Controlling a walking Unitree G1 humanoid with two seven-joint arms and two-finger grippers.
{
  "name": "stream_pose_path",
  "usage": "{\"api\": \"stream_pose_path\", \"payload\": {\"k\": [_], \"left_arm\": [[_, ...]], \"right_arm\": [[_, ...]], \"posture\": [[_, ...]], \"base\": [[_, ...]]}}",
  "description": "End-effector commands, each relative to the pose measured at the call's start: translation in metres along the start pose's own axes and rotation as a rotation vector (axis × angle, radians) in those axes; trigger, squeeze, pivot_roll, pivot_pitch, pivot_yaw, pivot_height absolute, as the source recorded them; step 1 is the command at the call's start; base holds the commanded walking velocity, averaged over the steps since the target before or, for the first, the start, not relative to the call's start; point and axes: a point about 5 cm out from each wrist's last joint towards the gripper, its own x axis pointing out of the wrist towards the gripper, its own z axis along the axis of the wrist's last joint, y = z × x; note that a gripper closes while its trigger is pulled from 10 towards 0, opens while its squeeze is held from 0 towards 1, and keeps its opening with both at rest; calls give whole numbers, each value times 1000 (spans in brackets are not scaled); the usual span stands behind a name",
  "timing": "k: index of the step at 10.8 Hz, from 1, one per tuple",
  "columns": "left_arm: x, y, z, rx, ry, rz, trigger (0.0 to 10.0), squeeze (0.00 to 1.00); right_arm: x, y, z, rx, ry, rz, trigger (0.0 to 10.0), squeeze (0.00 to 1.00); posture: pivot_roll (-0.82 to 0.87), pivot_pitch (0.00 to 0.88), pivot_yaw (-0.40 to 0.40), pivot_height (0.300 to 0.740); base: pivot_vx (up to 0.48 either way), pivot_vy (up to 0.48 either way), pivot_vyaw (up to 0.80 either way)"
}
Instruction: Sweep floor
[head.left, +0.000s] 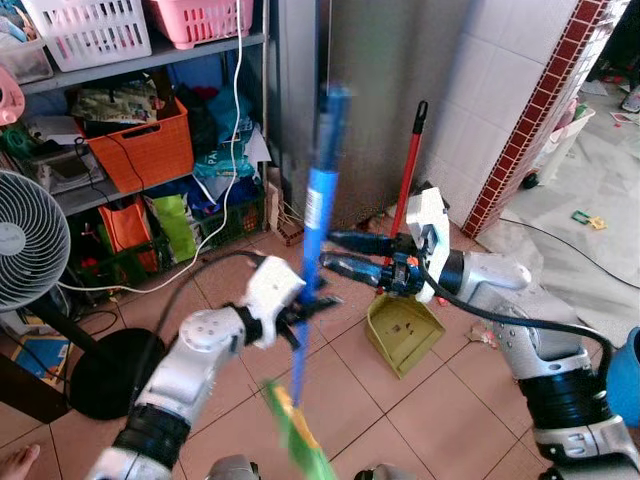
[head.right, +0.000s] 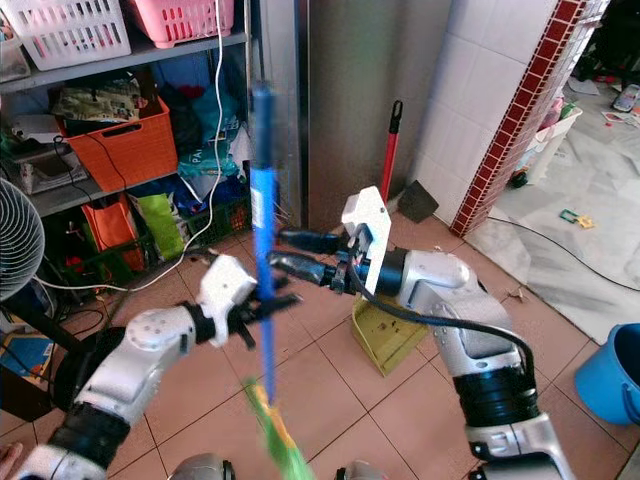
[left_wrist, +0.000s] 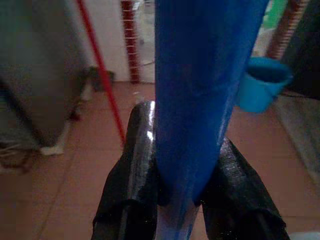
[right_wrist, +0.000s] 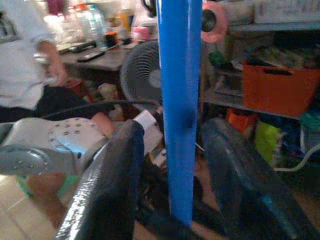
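Your left gripper (head.left: 305, 312) is clamped on the broom (head.left: 315, 215), its glossy black fingers (left_wrist: 140, 165) pinching the smooth round blue handle low on the shaft. The broom stands nearly upright between both arms, green bristles down near you on the matte terracotta tile floor (head.left: 420, 410). Your right gripper (head.left: 335, 252) has its fingers spread either side of the handle, higher up, not touching. Just beyond, an olive plastic dustpan (head.left: 403, 330) with a red stick rests by the steel panel.
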Motion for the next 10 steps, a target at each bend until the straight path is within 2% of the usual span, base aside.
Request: {"api": "stream_pose_path", "payload": {"k": [1, 2, 4, 5, 8, 10], "left_arm": [[4, 10, 17, 62, -67, 49, 0, 0], [6, 14, 18, 95, -62, 76, 0, 0], [12, 14, 17, 118, -55, 78, 0, 0], [17, 16, 19, 131, -67, 110, 0, 0], [20, 22, 14, 136, -61, 147, 0, 0], [20, 30, 12, 133, -56, 188, 0, 0]], "right_arm": [[-1, -3, -1, 5, -7, -86, 10000, 1000], [1, -5, -5, -2, -9, -163, 10000, 1000], [8, -6, -13, 46, -43, -286, 10000, 1000], [14, -13, -9, 107, -107, -420, 10000, 1000], [15, -10, 5, 140, -164, -382, 10000, 1000], [11, -9, 1, 111, -124, -385, 10000, 1000]], "posture": [[-25, 0, -40, 740], [-26, 0, -41, 740], [-29, 0, -38, 740], [-31, 0, -37, 740], [-35, 0, -34, 740], [-37, 0, -36, 740]], "base": [[0, 0, 0], [0, 0, 0], [0, 0, 0], [0, 0, 0], [0, 0, 0], [0, 0, 0]]}}
